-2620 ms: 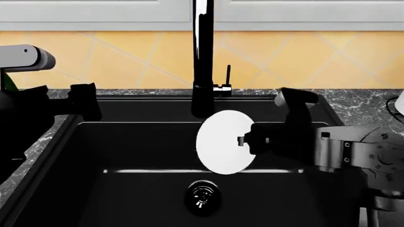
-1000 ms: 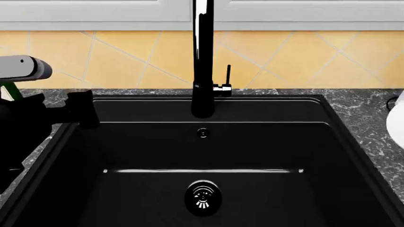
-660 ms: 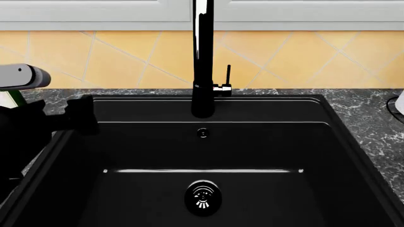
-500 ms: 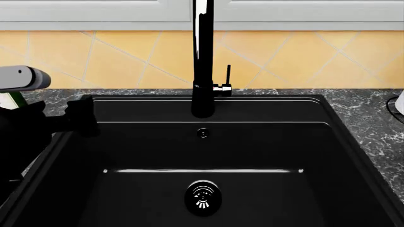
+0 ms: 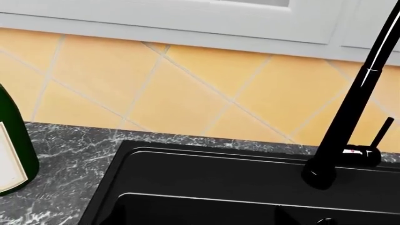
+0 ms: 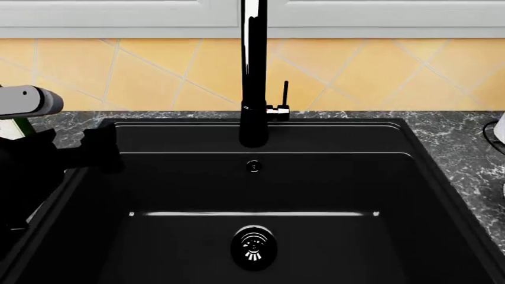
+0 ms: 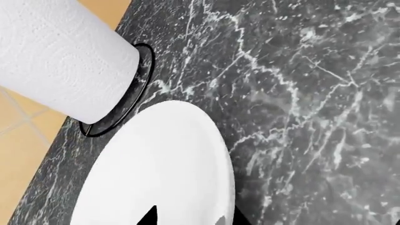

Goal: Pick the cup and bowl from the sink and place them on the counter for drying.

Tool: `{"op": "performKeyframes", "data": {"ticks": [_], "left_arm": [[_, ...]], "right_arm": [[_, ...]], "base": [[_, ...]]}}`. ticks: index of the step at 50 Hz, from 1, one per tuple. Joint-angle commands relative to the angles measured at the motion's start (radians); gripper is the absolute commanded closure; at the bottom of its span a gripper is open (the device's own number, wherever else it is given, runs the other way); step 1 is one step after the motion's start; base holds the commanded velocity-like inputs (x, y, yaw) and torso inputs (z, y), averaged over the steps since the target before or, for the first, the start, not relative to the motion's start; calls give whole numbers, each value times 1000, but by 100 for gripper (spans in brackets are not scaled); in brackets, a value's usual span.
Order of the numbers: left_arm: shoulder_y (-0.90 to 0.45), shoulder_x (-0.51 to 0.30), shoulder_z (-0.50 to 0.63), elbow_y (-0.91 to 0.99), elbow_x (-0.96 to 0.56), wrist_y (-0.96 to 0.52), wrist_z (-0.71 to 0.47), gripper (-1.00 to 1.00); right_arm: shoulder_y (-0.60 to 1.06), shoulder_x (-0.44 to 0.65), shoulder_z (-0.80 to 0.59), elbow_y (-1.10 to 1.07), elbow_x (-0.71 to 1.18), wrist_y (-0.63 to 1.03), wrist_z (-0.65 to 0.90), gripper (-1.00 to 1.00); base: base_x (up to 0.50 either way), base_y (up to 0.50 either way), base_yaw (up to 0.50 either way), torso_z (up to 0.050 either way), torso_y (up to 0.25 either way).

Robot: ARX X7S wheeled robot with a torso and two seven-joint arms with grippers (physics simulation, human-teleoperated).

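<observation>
**Hazards**

1. The right jaws are clamped on the near rim of the bowl (image 7: 162, 173); only their dark tips show at the edge of the right wrist view. The bowl hangs tilted over the tabletop (image 7: 300, 117). Whether it touches the stone cannot be told.
   - If released while tilted, the bowl probably rolls or rocks on its rim and may skid on the smooth marble.
   - Level it and seat it before the jaws part.
2. The roll (image 7: 62, 61) stands on its ring base (image 7: 134, 101), just beside the bowl's far edge.
   - Pushing the bowl further that way is likely to knock the roll over.
3. The left arm (image 6: 32, 171) hangs over the left rim of the sink (image 6: 261, 189). The left jaws are open, as the left wrist view shows their tips wide apart.
   - A bottle (image 5: 12, 145) stands near that arm on the tabletop.
   - A sideways swing could topple it.
4. The faucet (image 6: 252, 71) rises over the far wall of the sink.
   - Any lift out of the basin risks striking it.

**Inventory**

| Item | Count |
|---|---|
| Bowl | 1, over the tabletop at the right |
| Cup | 0 visible; location cannot be told |
| Roll | 1 |
| Bottle | 1 |
| Sink | 1, with nothing visible inside |
| Drain (image 6: 253, 247) | 1 |
| Faucet | 1 |
</observation>
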Motion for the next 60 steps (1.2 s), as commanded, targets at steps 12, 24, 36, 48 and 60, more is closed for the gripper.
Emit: {"op": "performKeyframes", "data": {"ticks": [12, 24, 36, 48, 60], "left_arm": [[11, -3, -1, 0, 1, 5, 0, -100], [10, -2, -2, -1, 2, 8, 3, -100], [30, -9, -16, 4, 0, 18, 4, -100], [45, -10, -24, 3, 13, 29, 23, -100], [46, 2, -20, 15, 11, 35, 1, -100]], "right_arm": [[26, 2, -19, -116, -74, -69, 62, -100], [67, 34, -123, -246, -166, -103, 100, -100], [210, 93, -370, -232, -162, -5, 19, -100], [323, 119, -559, -230, -87, 153, -60, -100], [368, 166, -742, -321, -72, 221, -233, -100]], "base": [[0, 0, 0, 0, 0], [0, 0, 0, 0, 0], [0, 0, 0, 0, 0], [0, 0, 0, 0, 0], [0, 0, 0, 0, 0]]}}
